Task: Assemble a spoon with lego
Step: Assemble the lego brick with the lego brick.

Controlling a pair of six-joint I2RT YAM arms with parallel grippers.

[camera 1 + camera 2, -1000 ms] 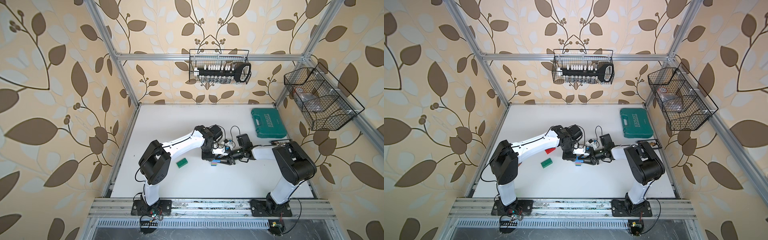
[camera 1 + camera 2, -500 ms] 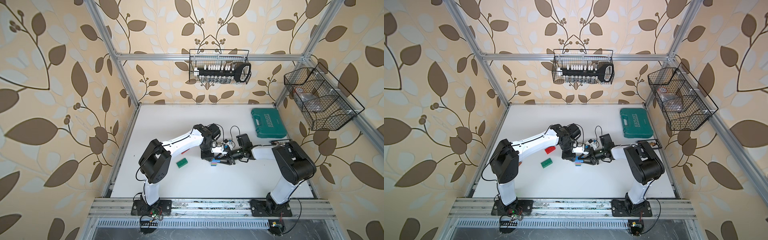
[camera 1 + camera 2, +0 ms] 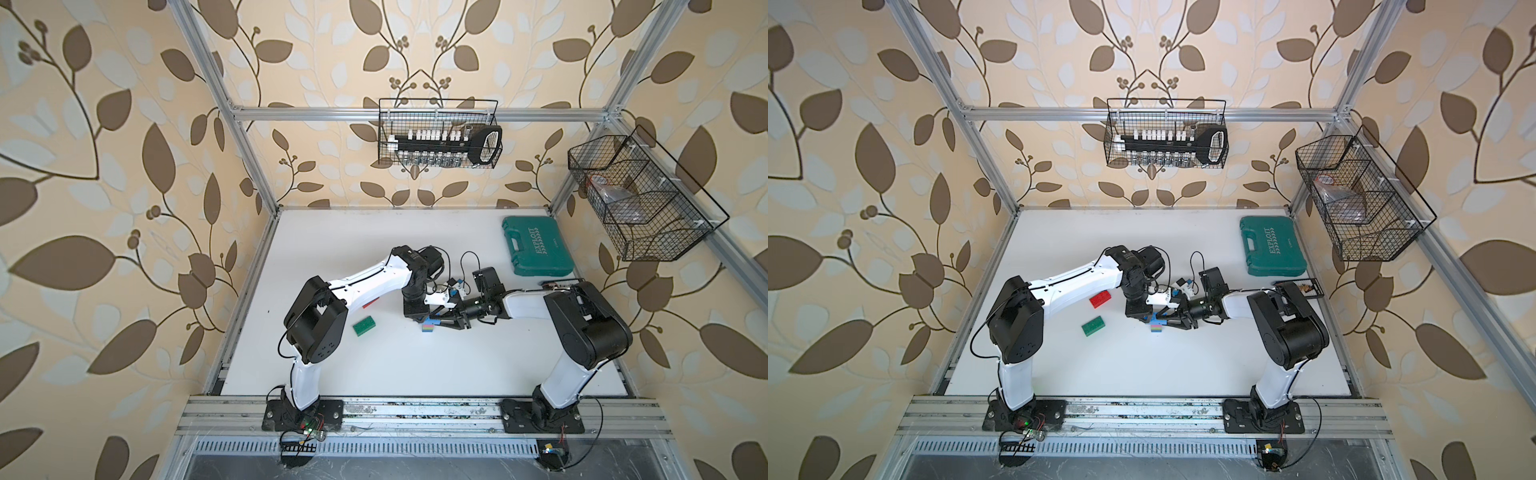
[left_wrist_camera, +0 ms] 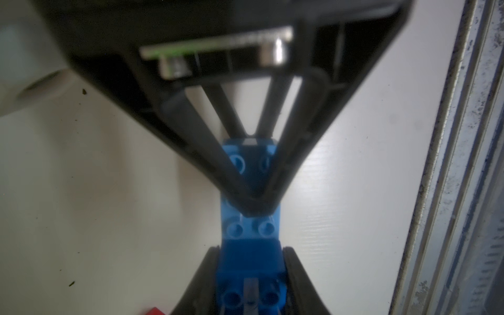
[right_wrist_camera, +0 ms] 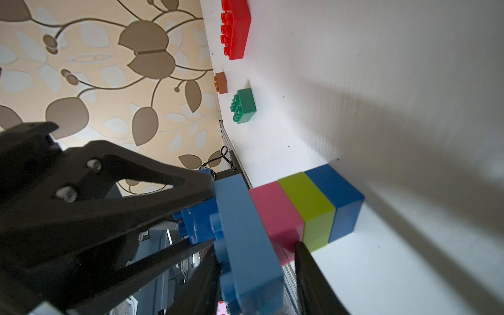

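Note:
The partial spoon lies mid-table: a dark blue, lime and pink stem with a long light-blue brick across its pink end. It shows in both top views. My right gripper is shut on the light-blue brick, one finger on its studded face. My left gripper is shut on a short dark blue brick, held against the light-blue brick's studs. Loose lego lies to the left: a green brick, a red brick and an orange brick.
A teal tool case lies at the back right of the white table. Wire baskets hang on the back wall and right wall. The left arm's forearm passes over the red brick. An aluminium rail runs along the front.

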